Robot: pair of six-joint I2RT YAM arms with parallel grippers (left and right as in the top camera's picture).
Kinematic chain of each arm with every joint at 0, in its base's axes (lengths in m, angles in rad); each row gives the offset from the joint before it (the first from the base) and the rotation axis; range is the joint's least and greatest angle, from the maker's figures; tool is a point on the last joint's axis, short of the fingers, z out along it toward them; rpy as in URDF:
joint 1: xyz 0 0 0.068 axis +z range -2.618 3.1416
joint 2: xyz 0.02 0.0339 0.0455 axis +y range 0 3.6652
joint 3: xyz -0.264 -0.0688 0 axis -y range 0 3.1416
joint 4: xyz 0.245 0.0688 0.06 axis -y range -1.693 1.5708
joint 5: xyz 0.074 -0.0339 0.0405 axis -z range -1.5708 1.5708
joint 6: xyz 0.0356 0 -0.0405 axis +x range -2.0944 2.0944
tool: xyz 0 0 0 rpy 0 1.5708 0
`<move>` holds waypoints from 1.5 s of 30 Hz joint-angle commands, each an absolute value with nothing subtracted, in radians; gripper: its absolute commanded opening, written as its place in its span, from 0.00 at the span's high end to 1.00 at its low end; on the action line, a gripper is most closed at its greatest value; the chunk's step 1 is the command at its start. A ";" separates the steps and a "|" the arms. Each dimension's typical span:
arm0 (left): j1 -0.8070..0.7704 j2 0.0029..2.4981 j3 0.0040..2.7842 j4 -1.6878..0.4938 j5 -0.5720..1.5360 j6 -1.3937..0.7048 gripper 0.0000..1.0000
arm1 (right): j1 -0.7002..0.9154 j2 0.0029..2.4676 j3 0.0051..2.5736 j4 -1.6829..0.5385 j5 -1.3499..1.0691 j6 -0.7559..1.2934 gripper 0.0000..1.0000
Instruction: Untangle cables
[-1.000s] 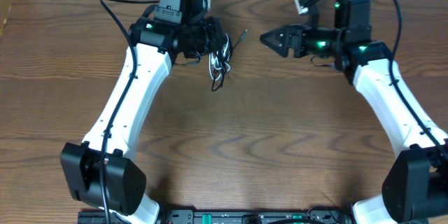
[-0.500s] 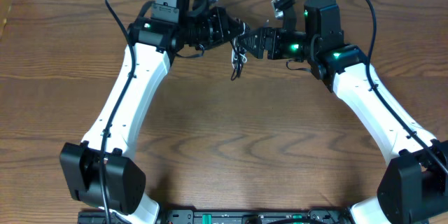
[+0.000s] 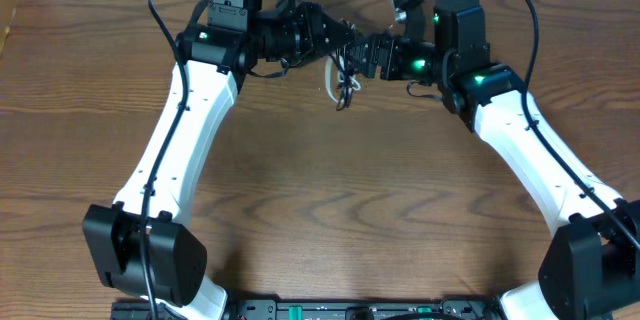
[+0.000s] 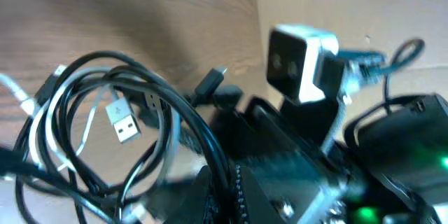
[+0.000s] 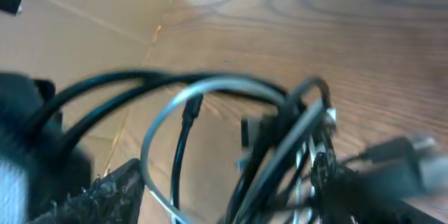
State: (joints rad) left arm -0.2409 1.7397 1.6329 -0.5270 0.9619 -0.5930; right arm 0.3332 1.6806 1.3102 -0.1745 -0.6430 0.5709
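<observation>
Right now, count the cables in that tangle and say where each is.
2: a thin black cord and a thin white cord, looped together in one bundle hanging from the left hand, beside the right hand. More may be hidden.

Probably a robotics lab bench: wood-grain table, left arm, right arm, tan board upper left.

Overhead cam evenly lit & sharp w/ soft shadows beside white robot arms on brown wood-grain table; both wrist views dimmer, heavy blur esp. right, thin black and white cables smeared close-up, blown-out white strip past worktop's far edge.
</observation>
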 commanded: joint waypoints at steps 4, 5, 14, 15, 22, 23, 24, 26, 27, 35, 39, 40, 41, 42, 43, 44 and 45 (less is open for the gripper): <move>-0.247 1.740 1.641 -0.524 1.055 -0.598 0.92 | 0.336 1.687 1.326 -0.177 -0.573 0.591 0.29; -0.247 1.740 1.641 -0.525 1.039 -0.580 0.93 | 0.332 1.687 1.326 -0.177 -0.574 0.591 0.30; -0.247 1.740 1.641 -0.548 0.929 -0.532 0.92 | 0.292 1.687 1.326 -0.275 -0.504 0.590 0.53; -0.247 1.740 1.641 -0.548 0.929 -0.532 0.92 | 0.291 1.687 1.326 -0.292 -0.489 0.590 0.57; -0.247 1.740 1.641 -0.548 0.930 -0.532 0.92 | 0.287 1.687 1.326 -0.379 -0.417 0.561 0.71; -0.247 1.740 1.641 -0.548 0.930 -0.532 0.92 | 0.288 1.687 1.326 -0.380 -0.418 0.552 0.73; -0.247 1.740 1.641 -0.548 0.930 -0.532 0.92 | 0.288 1.687 1.326 -0.383 -0.418 0.551 0.75; -0.247 1.740 1.641 -0.548 0.930 -0.532 0.92 | 0.288 1.687 1.326 -0.385 -0.418 0.551 0.77; -0.247 1.740 1.641 -0.548 0.930 -0.532 0.92 | 0.288 1.687 1.326 -0.384 -0.418 0.548 0.78; -0.247 1.740 1.641 -0.548 0.930 -0.532 0.92 | 0.294 1.687 1.326 -0.390 -0.425 0.516 0.84; -0.247 1.740 1.641 -0.548 0.931 -0.536 0.92 | 0.314 1.690 1.326 -0.397 -0.423 0.468 0.80; -0.247 1.740 1.641 -0.548 0.932 -0.536 0.92 | 0.321 1.693 1.326 -0.398 -0.416 0.455 0.80; -0.247 1.740 1.641 -0.548 0.933 -0.536 0.92 | 0.325 1.696 1.326 -0.398 -0.417 0.445 0.80; -0.247 1.740 1.641 -0.549 0.933 -0.536 0.92 | 0.329 1.701 1.326 -0.400 -0.416 0.440 0.80; -0.247 1.740 1.641 -0.552 0.933 -0.536 0.92 | 0.329 1.706 1.326 -0.401 -0.417 0.440 0.80; -0.247 1.740 1.641 -0.553 0.933 -0.536 0.92 | 0.329 1.717 1.326 -0.405 -0.417 0.440 0.83; -0.247 1.740 1.641 -0.556 0.933 -0.536 0.92 | 0.329 1.721 1.326 -0.407 -0.417 0.440 0.88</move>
State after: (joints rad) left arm -0.2470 1.7397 1.6329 -0.5537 0.9249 -0.5491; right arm 0.3195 1.6913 1.3102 -0.3988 -0.4259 0.4747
